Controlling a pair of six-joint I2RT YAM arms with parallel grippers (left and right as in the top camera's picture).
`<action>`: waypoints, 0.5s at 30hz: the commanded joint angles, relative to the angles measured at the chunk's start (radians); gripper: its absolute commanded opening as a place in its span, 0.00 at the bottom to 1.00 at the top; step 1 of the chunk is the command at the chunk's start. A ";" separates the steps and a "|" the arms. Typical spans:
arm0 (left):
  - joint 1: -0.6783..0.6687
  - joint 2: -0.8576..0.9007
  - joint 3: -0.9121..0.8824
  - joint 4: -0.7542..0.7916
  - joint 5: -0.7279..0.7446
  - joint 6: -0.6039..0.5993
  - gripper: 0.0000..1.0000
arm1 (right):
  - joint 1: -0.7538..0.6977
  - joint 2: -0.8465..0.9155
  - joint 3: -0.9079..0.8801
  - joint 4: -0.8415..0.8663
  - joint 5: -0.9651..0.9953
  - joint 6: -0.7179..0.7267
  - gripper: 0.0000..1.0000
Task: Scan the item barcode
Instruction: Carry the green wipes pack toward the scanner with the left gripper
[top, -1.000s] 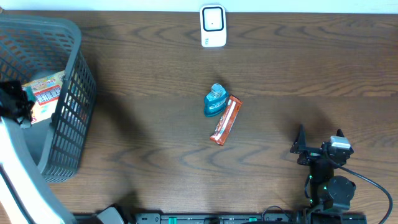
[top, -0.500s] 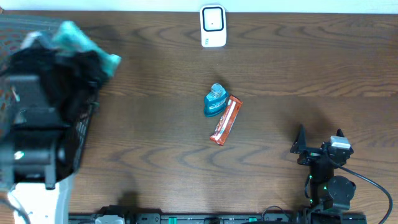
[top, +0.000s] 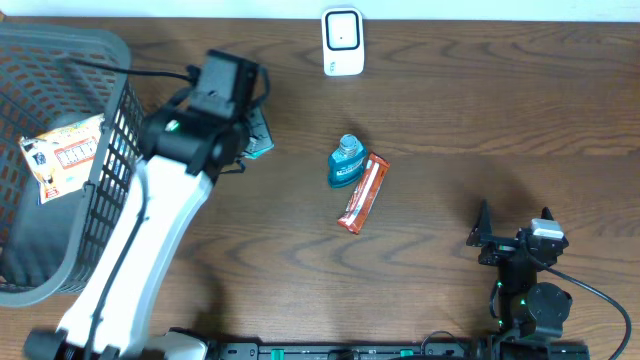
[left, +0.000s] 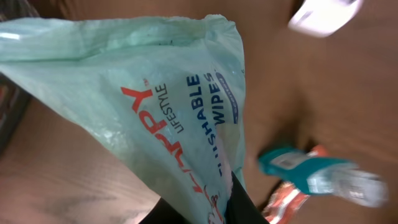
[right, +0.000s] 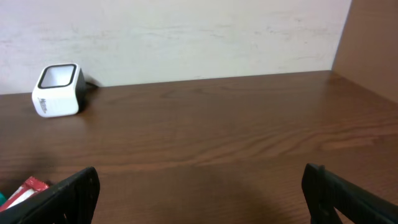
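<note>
My left gripper is shut on a pale green pack of flushable wipes, which fills the left wrist view. In the overhead view the pack pokes out from under the left arm, just right of the basket and above the table. The white barcode scanner stands at the far edge, centre, and shows blurred in the left wrist view. My right gripper rests open at the near right, nothing between its fingers, facing the far edge.
A grey mesh basket sits at the left with a printed packet inside. A blue bottle and an orange snack bar lie together mid-table, also seen past the wipes, the bottle beside the bar.
The left arm has swung up out of the basket and rightward over the table, carrying the wipes pack. The right arm has not moved.
</note>
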 joint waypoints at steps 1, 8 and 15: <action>-0.001 0.064 0.000 -0.014 -0.034 -0.034 0.08 | -0.004 -0.006 -0.001 -0.005 0.005 0.000 0.99; -0.001 0.163 -0.041 -0.013 0.021 -0.034 0.08 | -0.004 -0.006 -0.001 -0.005 0.005 0.000 0.99; -0.006 0.241 -0.056 -0.010 0.034 -0.029 0.07 | -0.004 -0.006 -0.001 -0.005 0.005 0.000 0.99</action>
